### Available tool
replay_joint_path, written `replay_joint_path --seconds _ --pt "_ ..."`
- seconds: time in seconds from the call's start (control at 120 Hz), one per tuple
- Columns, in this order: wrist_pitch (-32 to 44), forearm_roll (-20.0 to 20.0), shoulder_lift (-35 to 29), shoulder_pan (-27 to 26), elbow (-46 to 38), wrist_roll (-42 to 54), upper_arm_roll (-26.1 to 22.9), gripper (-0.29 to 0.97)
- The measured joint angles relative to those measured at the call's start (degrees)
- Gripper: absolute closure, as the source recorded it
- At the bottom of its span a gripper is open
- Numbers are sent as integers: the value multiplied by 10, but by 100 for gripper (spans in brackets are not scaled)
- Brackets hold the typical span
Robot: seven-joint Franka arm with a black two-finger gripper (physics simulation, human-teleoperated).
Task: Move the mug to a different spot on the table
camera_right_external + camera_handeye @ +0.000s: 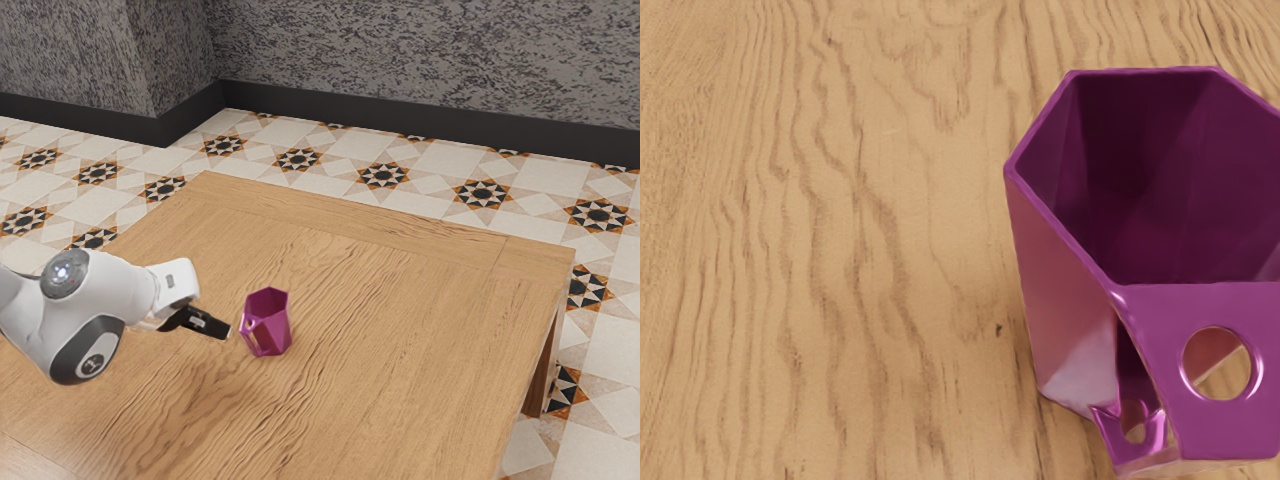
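Arm (90, 310): nearest, at the exterior view's left.
Gripper (224, 330): just beside mug (266, 322); its spread cannot be told.
Mug: upright, handle toward gripper.
Grasp: advance level, straddle the wall, close firmly.

Nothing can be read: no writing, label, brand, number or sign stands on the mug (266, 322) or the table (420, 300), and the small markings on the robot arm (90, 300) are too small to read.
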Motion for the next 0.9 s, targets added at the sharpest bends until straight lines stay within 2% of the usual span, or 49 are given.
replay_joint_path --seconds 0.117,0.183,0.267,0.342,0.417,0.475,0.608,0.675,0.783,0.9 --pt "-69 -7 -52 -3 -1 -4 4 0" --pt "-131 -35 -81 -11 10 -6 4 0" --pt "-240 -83 -95 -18 67 -5 0 0" --pt "-351 -136 -93 -20 144 5 -4 0" --pt "-470 -167 -90 -20 237 16 -20 0" --pt "-568 -180 -56 -21 360 23 -52 0" --pt "-751 -184 0 -36 573 36 -72 0" --pt "-822 -181 13 -42 640 42 -73 0" --pt "-914 -171 16 -51 720 49 -73 0" --pt "-979 -159 18 -61 738 55 -72 0"
